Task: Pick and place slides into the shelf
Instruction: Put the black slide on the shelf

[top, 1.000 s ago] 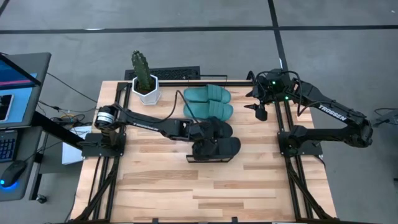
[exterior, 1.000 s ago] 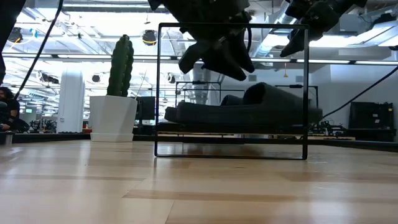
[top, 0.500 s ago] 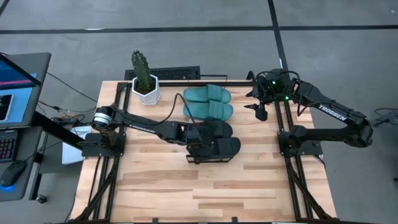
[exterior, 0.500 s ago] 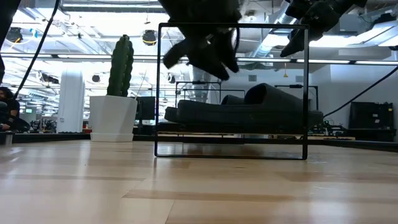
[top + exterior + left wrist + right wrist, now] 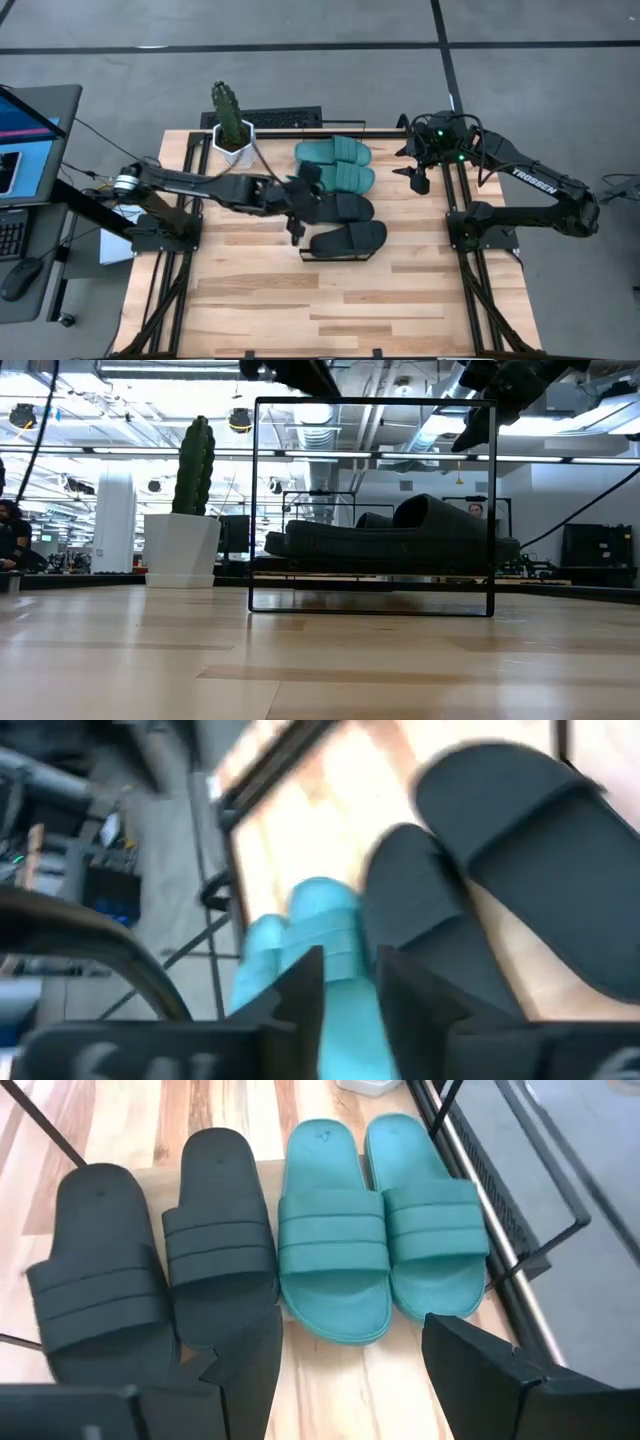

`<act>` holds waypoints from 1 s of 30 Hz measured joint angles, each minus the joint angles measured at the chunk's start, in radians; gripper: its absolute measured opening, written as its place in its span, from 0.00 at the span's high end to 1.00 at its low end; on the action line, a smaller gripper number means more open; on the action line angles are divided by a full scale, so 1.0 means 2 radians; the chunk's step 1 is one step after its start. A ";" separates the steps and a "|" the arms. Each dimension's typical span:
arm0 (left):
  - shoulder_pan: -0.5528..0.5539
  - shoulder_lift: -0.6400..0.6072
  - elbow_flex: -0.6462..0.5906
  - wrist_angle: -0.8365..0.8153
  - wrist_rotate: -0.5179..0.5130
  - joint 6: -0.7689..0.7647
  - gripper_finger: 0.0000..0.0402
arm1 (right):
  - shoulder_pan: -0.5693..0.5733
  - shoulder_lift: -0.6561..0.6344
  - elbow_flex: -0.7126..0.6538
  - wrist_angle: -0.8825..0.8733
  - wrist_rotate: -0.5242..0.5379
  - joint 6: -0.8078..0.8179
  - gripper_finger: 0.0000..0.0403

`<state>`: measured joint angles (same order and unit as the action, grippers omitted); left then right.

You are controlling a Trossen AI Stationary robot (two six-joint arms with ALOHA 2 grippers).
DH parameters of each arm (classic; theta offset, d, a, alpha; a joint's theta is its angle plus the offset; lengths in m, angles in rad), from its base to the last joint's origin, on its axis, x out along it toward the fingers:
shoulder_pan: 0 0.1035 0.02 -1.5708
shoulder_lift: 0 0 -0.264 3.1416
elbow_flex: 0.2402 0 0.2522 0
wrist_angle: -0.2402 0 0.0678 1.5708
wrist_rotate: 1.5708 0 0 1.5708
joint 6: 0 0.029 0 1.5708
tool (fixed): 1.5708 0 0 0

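Observation:
Four slides lie side by side on the shelf [image 5: 370, 588], soles down on its light-wood plank: two teal-green ones [image 5: 380, 1230] on the far side and two black ones [image 5: 160, 1270] on the near side. In the high view the teal pair [image 5: 337, 165] and the black pair [image 5: 348, 224] show inside the black wire frame. My left gripper [image 5: 298, 207] hangs above the table just left of the black slides, its fingers [image 5: 300, 995] a narrow gap apart with nothing between them. My right gripper [image 5: 417, 180] waits open to the right of the shelf, raised, looking down on the slides.
A cactus in a white pot [image 5: 233, 135] stands at the table's far left corner, close to the shelf's far end. A keyboard [image 5: 275, 118] lies beyond the far edge. The near half of the wooden tabletop [image 5: 330, 310] is bare.
My left gripper has drawn back from over the near black slide toward the table's left and has risen, rolling as it went. All the slides stay where they were on the shelf.

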<state>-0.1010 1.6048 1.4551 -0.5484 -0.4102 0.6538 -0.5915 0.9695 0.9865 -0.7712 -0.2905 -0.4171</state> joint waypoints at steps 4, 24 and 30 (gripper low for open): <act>0.000 -0.044 0.000 -0.016 -0.017 -0.050 0.96 | 0.000 0.000 0.000 -0.008 0.000 0.029 0.44; -0.030 -0.302 -0.211 0.085 -0.098 -0.181 1.00 | 0.001 0.000 0.000 0.053 -0.172 0.030 0.44; -0.031 -0.413 -0.381 0.234 -0.057 -0.202 1.00 | 0.005 0.005 -0.008 -0.056 -0.147 0.048 0.44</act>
<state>-0.1631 0.7798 0.6935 -0.0805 -0.5246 0.2493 -0.5823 0.9794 0.9706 -0.8832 -0.5845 -0.3210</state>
